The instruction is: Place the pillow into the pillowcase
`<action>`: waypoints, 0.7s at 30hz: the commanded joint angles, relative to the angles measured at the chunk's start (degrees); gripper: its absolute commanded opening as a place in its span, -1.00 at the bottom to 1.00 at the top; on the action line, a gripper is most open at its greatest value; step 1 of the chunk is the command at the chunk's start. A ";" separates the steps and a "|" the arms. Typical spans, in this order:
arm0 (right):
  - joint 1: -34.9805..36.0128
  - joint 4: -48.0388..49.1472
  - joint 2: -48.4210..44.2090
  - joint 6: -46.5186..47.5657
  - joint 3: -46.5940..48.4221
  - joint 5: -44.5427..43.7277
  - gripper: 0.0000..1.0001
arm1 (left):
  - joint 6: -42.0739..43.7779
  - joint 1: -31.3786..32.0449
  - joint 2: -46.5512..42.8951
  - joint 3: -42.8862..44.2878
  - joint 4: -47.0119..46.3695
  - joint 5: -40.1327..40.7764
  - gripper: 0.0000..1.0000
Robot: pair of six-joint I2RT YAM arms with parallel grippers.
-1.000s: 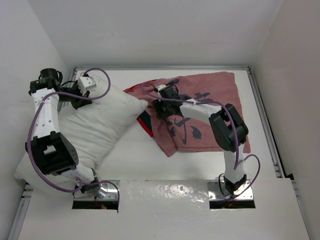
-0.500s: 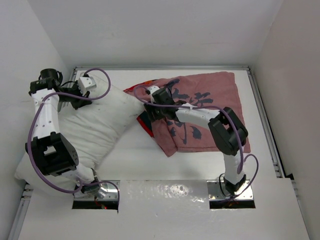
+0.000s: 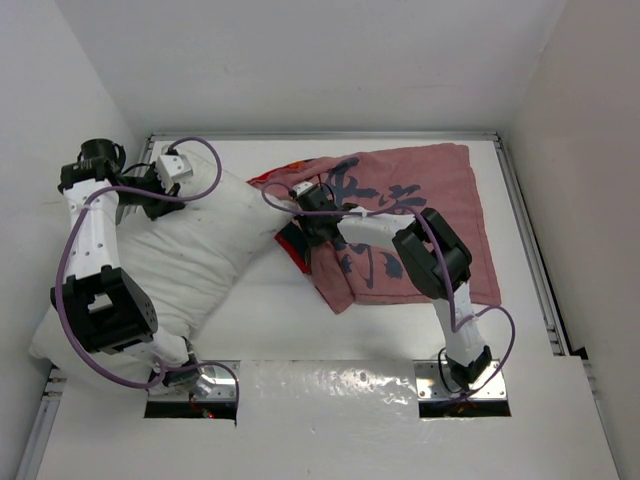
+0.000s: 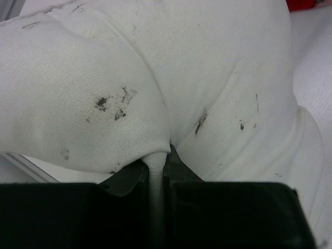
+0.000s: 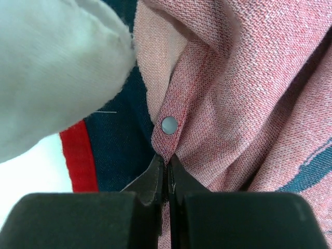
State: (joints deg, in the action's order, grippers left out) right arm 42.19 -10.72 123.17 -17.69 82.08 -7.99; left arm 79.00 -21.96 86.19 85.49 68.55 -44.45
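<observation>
White table [image 3: 262,322] | pillow [image 3: 190,262] diagonal, near-left to far-right | left hand [image 4: 157,162] pinches it | right hand [image 5: 166,170] pinches pillowcase [image 3: 425,188] hem

A white table [image 3: 380,330] sits in an alcove of plain white walls: back wall [image 3: 300,60], left wall [image 3: 40,100], right wall [image 3: 590,150]. A metal rail [image 3: 527,240] runs along the table's right edge, with another along its far edge. A glossy white panel [image 3: 330,385] covers the near edge. The light is even, with soft shadows.
</observation>
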 commanded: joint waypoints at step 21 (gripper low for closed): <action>-1.94 -10.29 -7.95 1.79 4.05 -7.04 -0.77 | -10.45 14.92 -1.90 -12.02 -0.88 -3.99 -1.00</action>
State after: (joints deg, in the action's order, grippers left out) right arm 41.10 -21.15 115.09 -14.96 85.84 -15.84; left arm 68.53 -7.62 85.80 75.68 59.81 -49.80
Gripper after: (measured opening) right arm 0.084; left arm 0.074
